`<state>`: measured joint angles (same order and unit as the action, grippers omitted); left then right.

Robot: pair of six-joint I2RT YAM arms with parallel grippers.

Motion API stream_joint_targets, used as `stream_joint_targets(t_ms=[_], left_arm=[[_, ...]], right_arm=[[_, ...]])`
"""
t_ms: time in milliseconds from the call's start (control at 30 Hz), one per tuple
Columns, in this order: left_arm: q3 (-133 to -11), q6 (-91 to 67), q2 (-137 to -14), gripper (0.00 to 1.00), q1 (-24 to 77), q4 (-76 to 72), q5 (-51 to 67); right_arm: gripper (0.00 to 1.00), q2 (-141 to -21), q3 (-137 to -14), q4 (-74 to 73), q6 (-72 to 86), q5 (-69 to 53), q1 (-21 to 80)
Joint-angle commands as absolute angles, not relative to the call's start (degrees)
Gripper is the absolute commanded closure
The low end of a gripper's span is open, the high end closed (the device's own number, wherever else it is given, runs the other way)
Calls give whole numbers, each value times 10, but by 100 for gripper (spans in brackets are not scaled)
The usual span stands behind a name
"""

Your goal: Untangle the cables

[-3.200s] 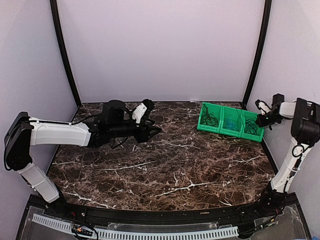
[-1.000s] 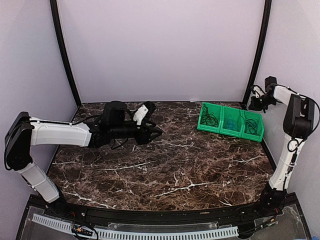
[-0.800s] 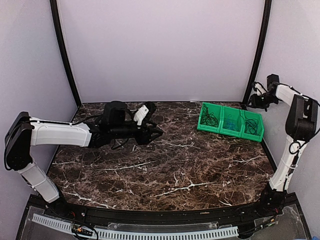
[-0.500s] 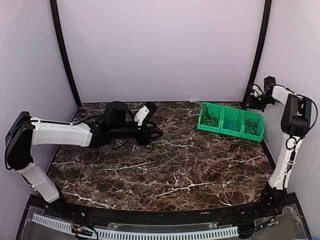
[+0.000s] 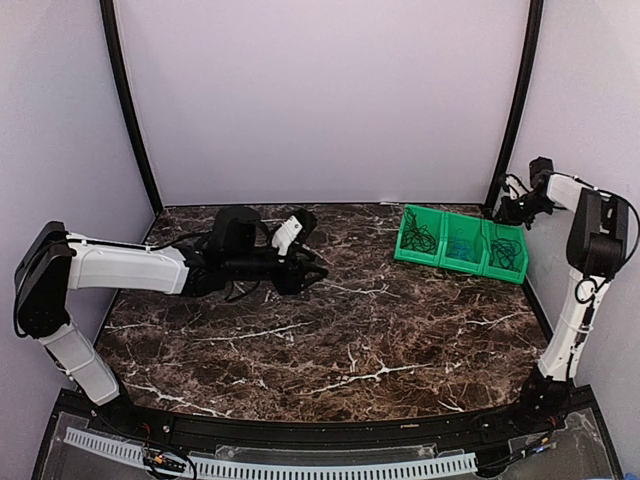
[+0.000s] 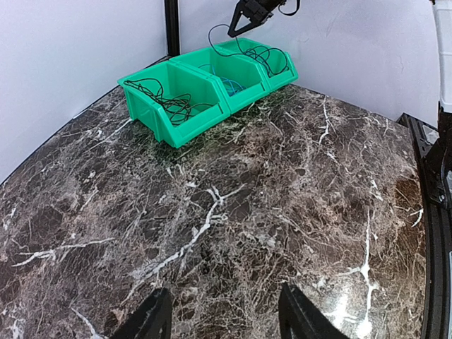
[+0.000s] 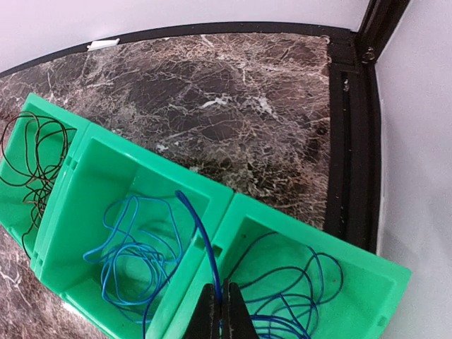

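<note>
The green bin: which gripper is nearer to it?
Right. The right gripper hangs above the right end of the green bin, holding a blue cable; the left gripper hovers over the table, well apart.

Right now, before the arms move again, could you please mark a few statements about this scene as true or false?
1. The right end effector is shut on a blue cable. True.
2. The left end effector grips something. False: it is open and empty above the marble table.
3. The green tray has three compartments. True.
4. Its middle compartment is empty. False: blue cables lie there, and black cables lie in the end compartment nearest the left arm.
</note>
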<state>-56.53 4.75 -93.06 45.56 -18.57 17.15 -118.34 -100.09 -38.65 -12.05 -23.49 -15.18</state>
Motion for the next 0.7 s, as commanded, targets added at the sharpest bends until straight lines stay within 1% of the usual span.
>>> stream_joint_targets(t_ms=[0, 100, 267, 667], left_arm=[[-582, 49, -927, 45, 459, -178, 181], [-582, 49, -928, 45, 460, -178, 182], [-582, 49, -931, 44, 462, -178, 184], [-584, 52, -932, 43, 467, -174, 181]], right_arm=[[100, -1104, -954, -367, -173, -167, -160], [100, -1073, -917, -358, -193, -140, -172], [100, -1044, -872, -341, -207, -128, -185], [100, -1112, -852, -349, -207, -161, -180]])
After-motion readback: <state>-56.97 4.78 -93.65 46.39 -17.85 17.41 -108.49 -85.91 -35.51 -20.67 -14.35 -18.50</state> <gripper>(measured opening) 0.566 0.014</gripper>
